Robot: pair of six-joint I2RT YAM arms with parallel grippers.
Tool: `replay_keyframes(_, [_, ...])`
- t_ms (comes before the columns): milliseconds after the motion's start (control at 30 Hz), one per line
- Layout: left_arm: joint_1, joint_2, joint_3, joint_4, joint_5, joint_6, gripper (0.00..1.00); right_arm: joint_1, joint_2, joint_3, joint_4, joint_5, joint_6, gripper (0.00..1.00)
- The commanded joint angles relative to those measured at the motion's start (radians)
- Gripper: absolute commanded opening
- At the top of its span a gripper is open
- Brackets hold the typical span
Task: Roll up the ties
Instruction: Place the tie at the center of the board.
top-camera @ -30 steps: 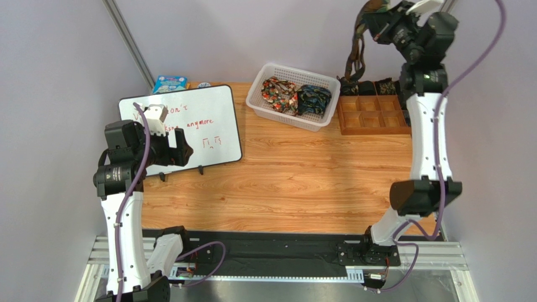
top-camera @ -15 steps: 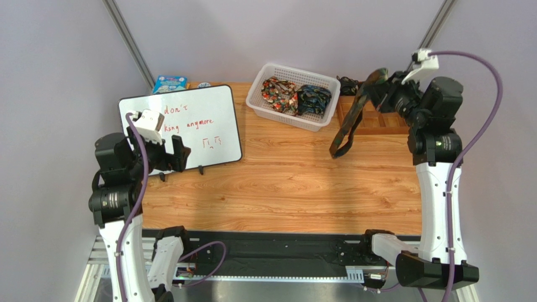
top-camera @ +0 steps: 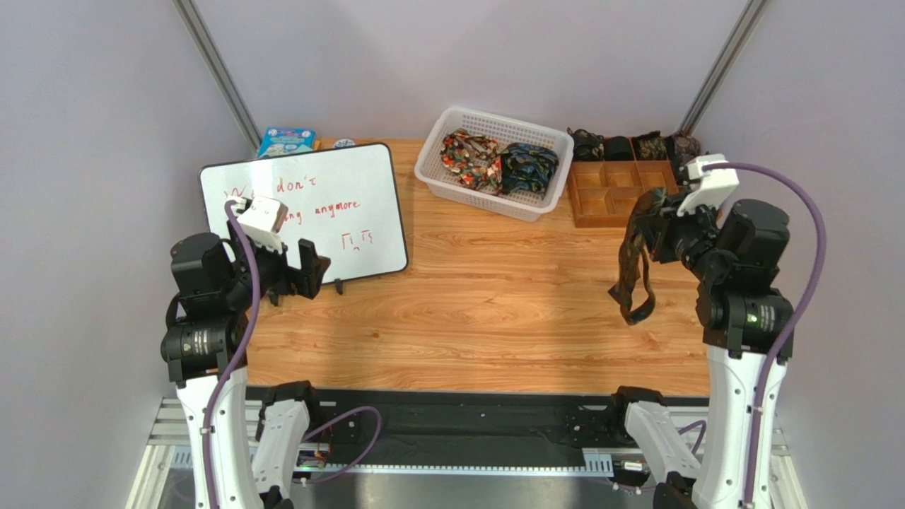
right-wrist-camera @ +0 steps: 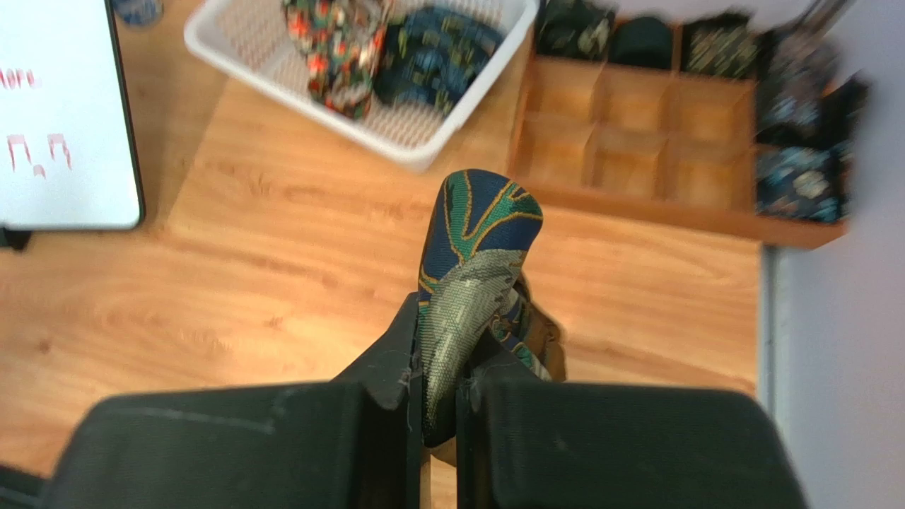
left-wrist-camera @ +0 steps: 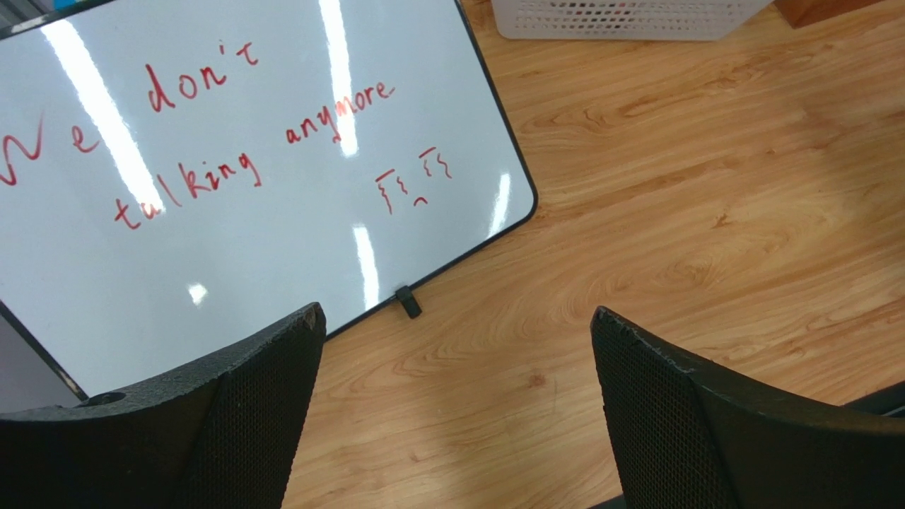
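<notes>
Two arms are seen at the 6 o'clock edge of one light wooden table [top-camera: 478,318]. The right gripper [top-camera: 650,208], at about 3 o'clock over the table, is clamped on one dark blue necktie patterned in green and gold [top-camera: 635,278]. The necktie is pinched between the closed fingers in the right wrist view, where one rounded fold [right-wrist-camera: 478,228] stands above the gripper [right-wrist-camera: 436,355], and in the top view the rest is seen hanging in a loop above the wood. The left gripper [top-camera: 308,265], at about 9 o'clock, is held wide open with nothing between its two black fingers [left-wrist-camera: 255,424]. Beneath and beyond it one black-framed whiteboard with red handwriting [left-wrist-camera: 266,159] is laid at 10 o'clock. One white slotted plastic basket [top-camera: 478,196] is placed at 12 o'clock, and two bunched ties are counted in it: one red-orange [top-camera: 472,156] and one blue-green [top-camera: 529,167]. One brown wooden compartment tray [top-camera: 627,193] is set just beside the basket at 1 o'clock. Small dark rolled ties [right-wrist-camera: 643,42] are lined along its far row and right side, but their exact number cannot be told because of blur.
</notes>
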Motion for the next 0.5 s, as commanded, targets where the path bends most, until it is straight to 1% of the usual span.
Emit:
replay_keyframes(0, [-0.001,-0.013,-0.017,0.033,0.019,0.037,0.99,0.074,0.104,-0.121,0.006,-0.001,-0.032,0.0])
replay_keyframes(33, [-0.002,-0.015,-0.02,0.027,0.015,0.046,0.99,0.168,0.134,-0.147,0.047,0.026,-0.016,0.0])
replay_keyframes(100, [-0.001,-0.025,-0.026,0.018,0.004,0.051,1.0,0.274,0.165,-0.22,0.101,0.1,0.039,0.0])
replay_keyframes(133, [-0.002,-0.025,-0.029,0.004,0.001,0.056,1.0,0.387,0.203,-0.243,0.159,0.129,0.06,0.0])
replay_keyframes(167, [-0.001,-0.025,-0.029,-0.004,-0.001,0.053,0.99,0.443,0.228,-0.275,0.185,0.154,0.077,0.0])
replay_keyframes(200, [-0.001,-0.022,-0.032,-0.012,-0.001,0.05,0.99,0.495,0.262,-0.283,0.204,0.168,0.096,0.04])
replay_keyframes(233, [-0.001,-0.018,-0.034,-0.028,0.004,0.048,1.0,0.566,0.291,-0.285,0.227,0.153,0.106,0.11])
replay_keyframes(267, [-0.001,-0.016,-0.032,-0.035,0.01,0.047,1.0,0.591,0.358,-0.262,0.224,0.127,0.11,0.28])
replay_keyframes(300, [-0.001,-0.012,-0.035,-0.039,0.022,0.045,0.99,0.611,0.387,-0.241,0.21,0.067,0.11,0.38])
replay_keyframes(333, [-0.001,-0.012,-0.035,-0.039,0.026,0.042,0.99,0.64,0.414,-0.209,0.157,0.041,0.105,0.5])
replay_keyframes(367, [-0.001,-0.01,-0.037,-0.039,0.056,0.042,0.99,0.641,0.459,-0.178,0.116,0.016,0.088,0.8])
replay_keyframes(400, [-0.001,-0.007,-0.041,-0.038,0.077,0.046,1.0,0.637,0.475,-0.118,0.079,-0.034,0.068,0.99])
replay_keyframes(433, [-0.002,-0.005,-0.044,-0.032,0.105,0.062,1.0,0.616,0.481,-0.098,-0.001,-0.053,0.007,1.0])
replay_keyframes(467, [-0.002,-0.004,-0.049,-0.026,0.158,0.073,0.99,0.591,0.472,-0.087,-0.035,-0.082,-0.025,1.0])
